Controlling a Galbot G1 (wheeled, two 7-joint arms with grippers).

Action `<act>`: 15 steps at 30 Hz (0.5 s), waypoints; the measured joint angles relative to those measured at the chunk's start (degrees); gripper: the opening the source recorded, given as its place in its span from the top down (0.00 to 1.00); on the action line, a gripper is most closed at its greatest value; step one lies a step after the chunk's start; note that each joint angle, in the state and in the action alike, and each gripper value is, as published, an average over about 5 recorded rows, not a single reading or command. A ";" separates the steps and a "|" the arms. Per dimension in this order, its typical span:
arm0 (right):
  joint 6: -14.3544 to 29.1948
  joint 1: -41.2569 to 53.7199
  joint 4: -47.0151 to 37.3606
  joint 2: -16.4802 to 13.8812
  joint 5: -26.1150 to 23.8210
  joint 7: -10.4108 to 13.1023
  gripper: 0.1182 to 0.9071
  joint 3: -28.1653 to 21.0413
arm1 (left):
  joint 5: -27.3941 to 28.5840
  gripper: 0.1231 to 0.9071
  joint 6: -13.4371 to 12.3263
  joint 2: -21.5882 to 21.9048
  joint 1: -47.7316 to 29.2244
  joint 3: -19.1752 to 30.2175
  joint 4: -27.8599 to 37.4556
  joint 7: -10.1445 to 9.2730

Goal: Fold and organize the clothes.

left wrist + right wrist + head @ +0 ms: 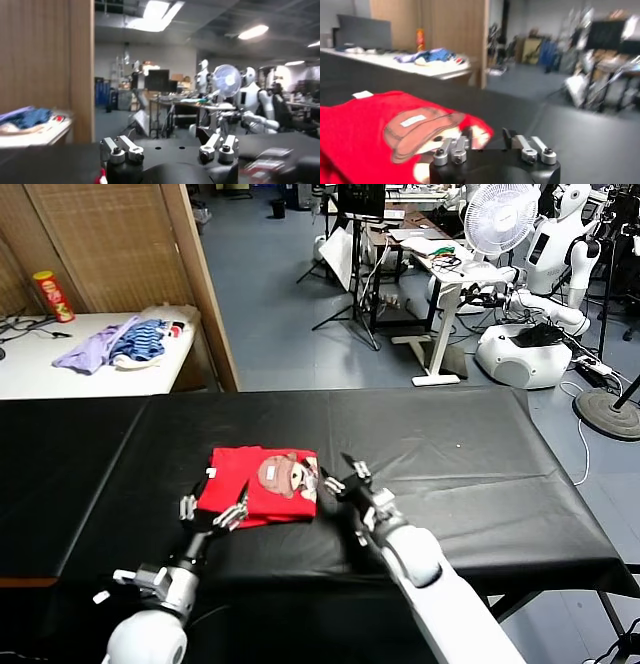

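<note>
Lay folded on the black table (pixel 450 454), near its front edge: red T-shirt (pixel 245 482), cartoon print up. Hovered at the shirt's left front corner, fingers spread, grasping nothing: left gripper (pixel 214 512). Sat just beside the shirt's right edge, jaws parted, released: right gripper (pixel 340 476).

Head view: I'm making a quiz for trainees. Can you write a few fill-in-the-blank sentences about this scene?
1. The folded T-shirt on the black table is ____ in colour.
2. The left gripper, jaws open, is at the shirt's ____ edge.
3. The shirt's cartoon print faces ____.
4. The striped and lilac clothes lie on the ____ table behind.

Missing words: red; near; up; white
</note>
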 joint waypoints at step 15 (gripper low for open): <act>0.24 -27.51 22.63 -3.46 -2.73 6.64 0.14 10.41 | -2.14 0.14 4.92 2.05 10.00 -3.68 -5.61 -5.74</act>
